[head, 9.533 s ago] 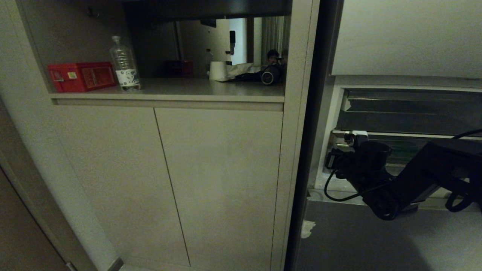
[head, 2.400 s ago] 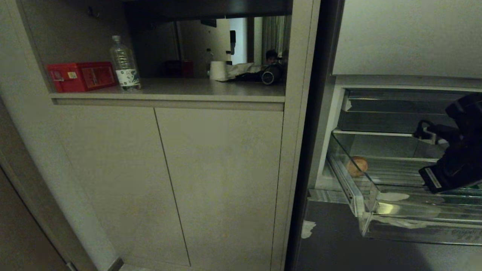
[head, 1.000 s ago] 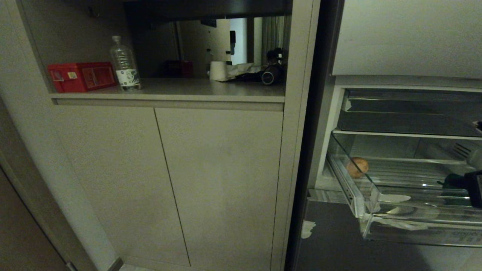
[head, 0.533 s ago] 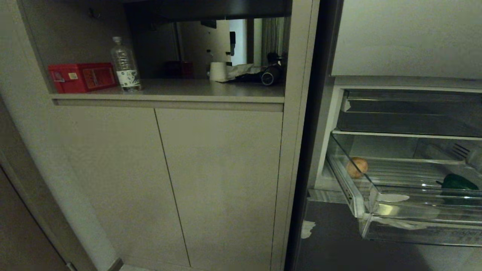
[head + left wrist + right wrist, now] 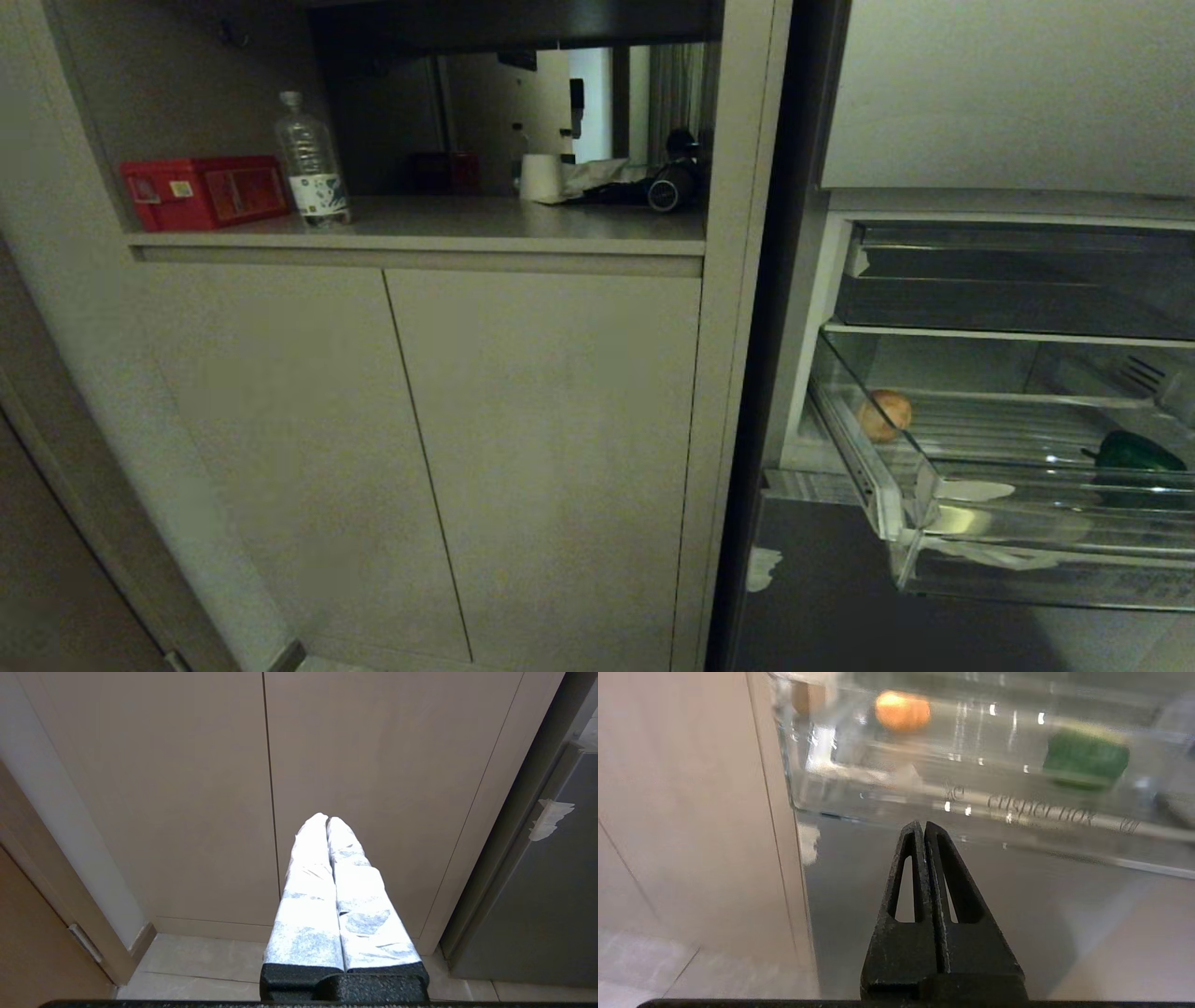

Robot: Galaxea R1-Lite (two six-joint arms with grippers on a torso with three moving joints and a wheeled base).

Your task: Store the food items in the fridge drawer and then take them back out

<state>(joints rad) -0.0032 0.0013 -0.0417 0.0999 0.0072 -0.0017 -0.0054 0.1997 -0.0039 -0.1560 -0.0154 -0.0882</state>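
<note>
The right end effector [image 5: 924, 828] is seen pressed closed and empty, below the front of the pulled-out fridge drawer [image 5: 1027, 579]. The left end effector [image 5: 327, 821] is likewise closed, before the cabinet doors [image 5: 261, 765]. Two food items are counted inside the drawer: one potato [image 5: 885, 413] and one green item [image 5: 1134, 453], well apart.

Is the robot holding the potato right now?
No, the potato lies in the clear drawer bin, and the right gripper is shut on nothing outside it.
</note>
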